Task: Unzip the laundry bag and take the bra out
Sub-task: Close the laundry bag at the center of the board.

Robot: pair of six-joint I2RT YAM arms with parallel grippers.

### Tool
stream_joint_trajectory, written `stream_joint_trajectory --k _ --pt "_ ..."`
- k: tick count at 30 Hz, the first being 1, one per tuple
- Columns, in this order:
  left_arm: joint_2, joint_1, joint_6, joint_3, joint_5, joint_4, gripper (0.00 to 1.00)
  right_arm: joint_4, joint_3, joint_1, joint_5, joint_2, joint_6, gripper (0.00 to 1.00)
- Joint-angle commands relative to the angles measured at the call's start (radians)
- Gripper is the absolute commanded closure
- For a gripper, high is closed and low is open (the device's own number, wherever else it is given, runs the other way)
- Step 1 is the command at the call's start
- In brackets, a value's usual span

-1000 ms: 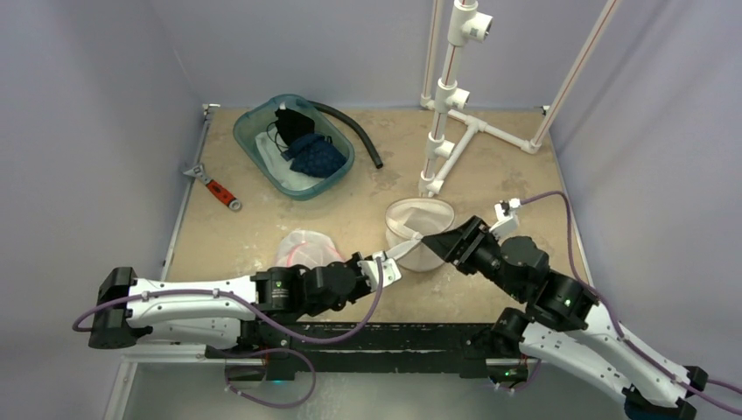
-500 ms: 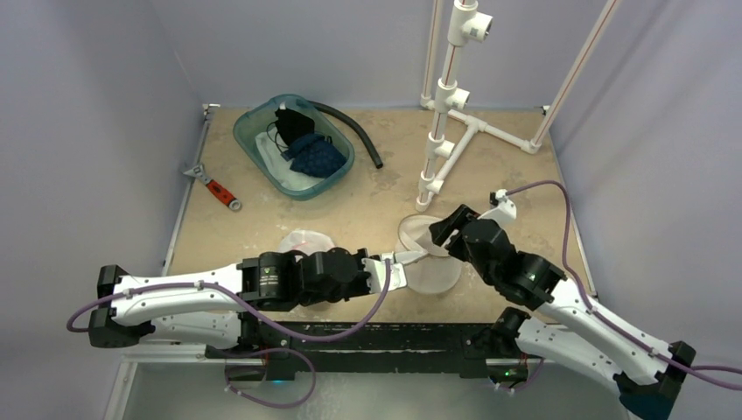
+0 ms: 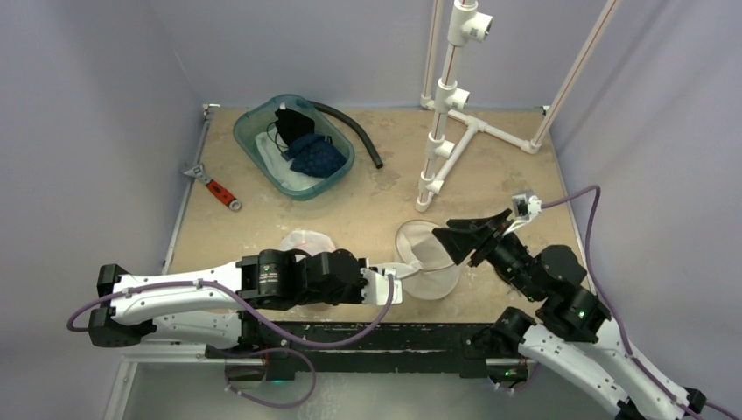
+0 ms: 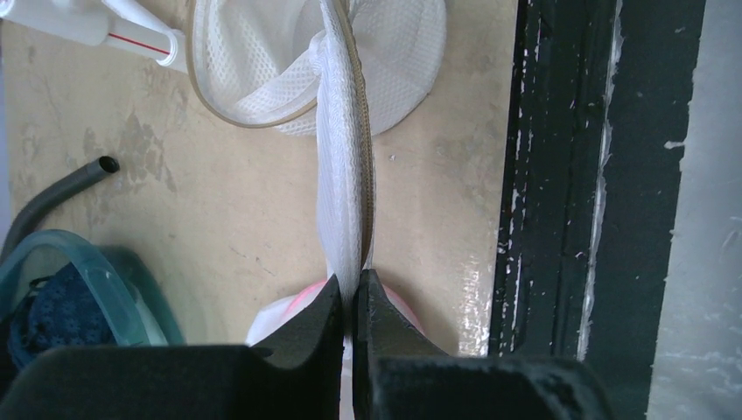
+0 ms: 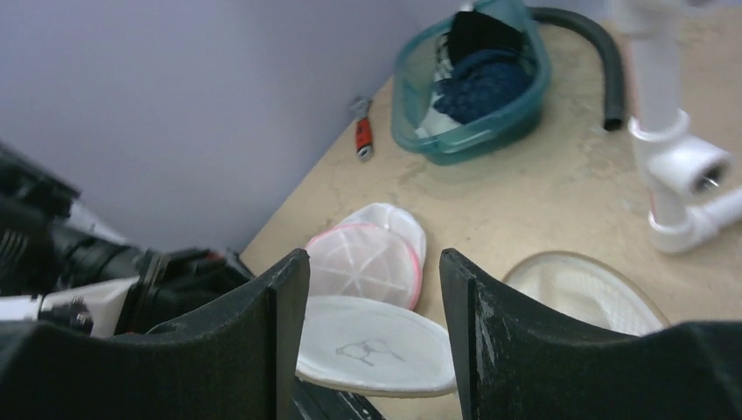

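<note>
Left gripper (image 4: 353,296) pinching laundry bag (image 4: 343,175) edge; white panel (image 5: 402,363) printed mark (image 5: 361,352) (illegible)

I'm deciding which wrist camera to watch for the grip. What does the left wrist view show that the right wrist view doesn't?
Only the left wrist view: the left gripper shut on the zipper edge of the mesh bag, which stretches taut to it. Only the right wrist view: the right gripper, open and empty, and the wrench. Both: the bag itself, the teal tub, the black hose and the white pipe.
</note>
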Motion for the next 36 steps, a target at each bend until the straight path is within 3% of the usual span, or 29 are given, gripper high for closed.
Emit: stream_joint_trajectory --k 1,4,10,15,19,36 --pt "0.005 -0.002 0.116 -0.001 -0.017 -0.010 1.00 0.108 -0.044 -0.003 -0.341 0.045 -0.226 0.41" --pt "0.005 0.011 0.174 0.024 -0.038 -0.015 1.00 0.108 -0.024 -0.002 -0.414 0.111 -0.269 0.42" --pt "0.014 0.218 0.286 0.092 0.187 -0.011 1.00 0.142 -0.019 -0.001 -0.446 0.124 -0.315 0.41" --pt "0.121 0.241 0.317 0.156 0.262 -0.087 1.00 0.153 -0.027 0.009 -0.470 0.150 -0.318 0.41" --pt "0.175 0.256 0.321 0.186 0.317 -0.104 1.00 0.130 -0.017 0.029 -0.369 0.185 -0.319 0.40" --pt "0.179 0.382 0.355 0.270 0.489 -0.151 1.00 0.135 -0.020 0.159 -0.291 0.276 -0.330 0.39"
